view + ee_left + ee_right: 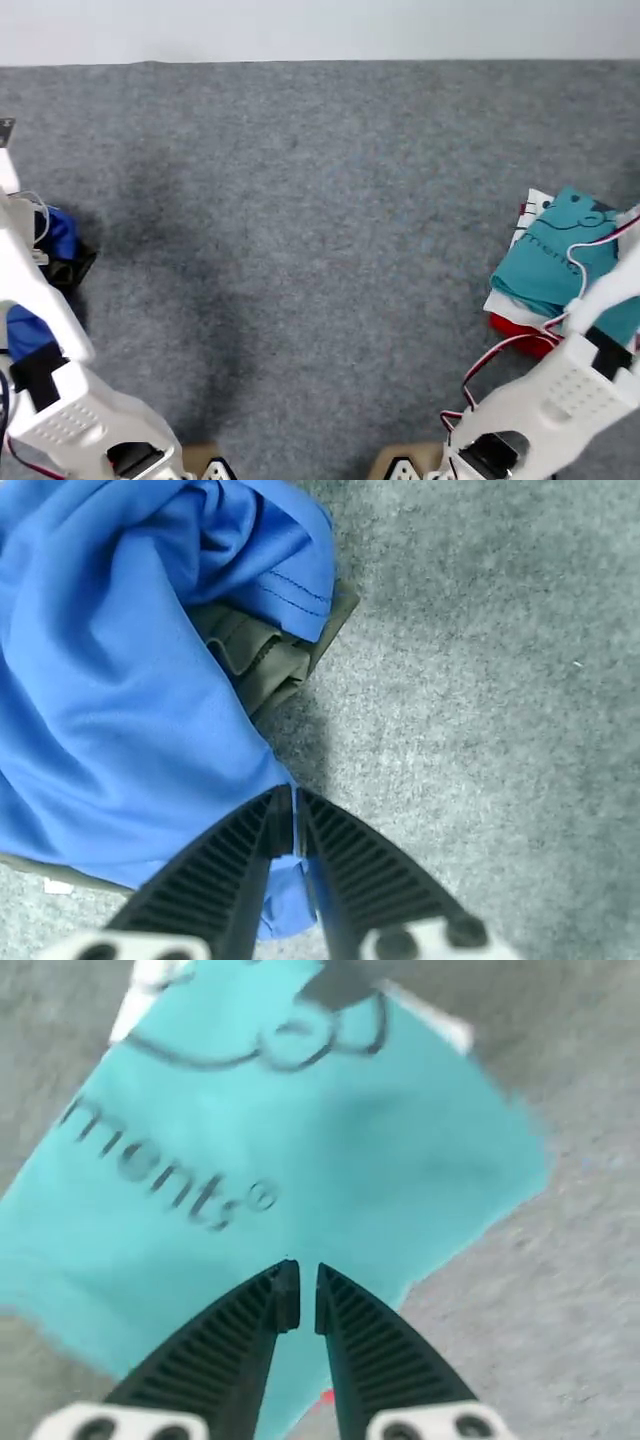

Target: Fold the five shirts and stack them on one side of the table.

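Five garments count up: blue shirt [58, 236] bunched over an olive shirt [255, 655] at the left edge of the high view, unfolded; folded stack at the right edge with teal shirt [555, 255] on top, white shirt [535, 205] under it, red shirt [520, 325] at the bottom. Left claw [296, 810] is shut above an edge of the blue shirt, with no fabric between the jaws. Right claw [300, 1280] sits above the teal shirt, jaws drawn to a slit, no cloth visibly pinched. Blue fabric looks thin, smooth, light and floppy, so it will likely drape and slip and needs a firm pinch at a hem or corner, not mid-panel. Olive looks a bit heavier; best taken at its exposed edge beside the blue hem. Desk [300, 250] is covered in grey felt-like matting, which probably drags on cloth when sliding. Plain pale wall [300, 30] runs along the top of the high view.
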You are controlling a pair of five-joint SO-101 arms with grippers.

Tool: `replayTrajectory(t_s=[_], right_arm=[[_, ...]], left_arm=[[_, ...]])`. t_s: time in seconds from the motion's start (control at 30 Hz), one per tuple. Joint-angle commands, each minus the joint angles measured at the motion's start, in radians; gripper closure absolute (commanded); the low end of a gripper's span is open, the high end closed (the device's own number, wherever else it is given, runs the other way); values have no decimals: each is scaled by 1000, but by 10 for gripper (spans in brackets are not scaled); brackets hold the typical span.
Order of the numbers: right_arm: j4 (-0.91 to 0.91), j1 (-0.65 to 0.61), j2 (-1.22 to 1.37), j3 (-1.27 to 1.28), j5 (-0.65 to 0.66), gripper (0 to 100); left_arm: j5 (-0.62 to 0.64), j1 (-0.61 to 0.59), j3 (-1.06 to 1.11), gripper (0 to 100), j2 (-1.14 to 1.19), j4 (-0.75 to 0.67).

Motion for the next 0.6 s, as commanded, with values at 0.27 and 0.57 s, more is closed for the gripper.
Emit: replayTrajectory(t_s=[0.27,0.57], right_arm=[[139,31,2,-80,3,963],[179,-130,-159,210,2,963]], left_arm=[[6,115,-4,985,-184,25],[-101,-12,45,826,-184,21]])
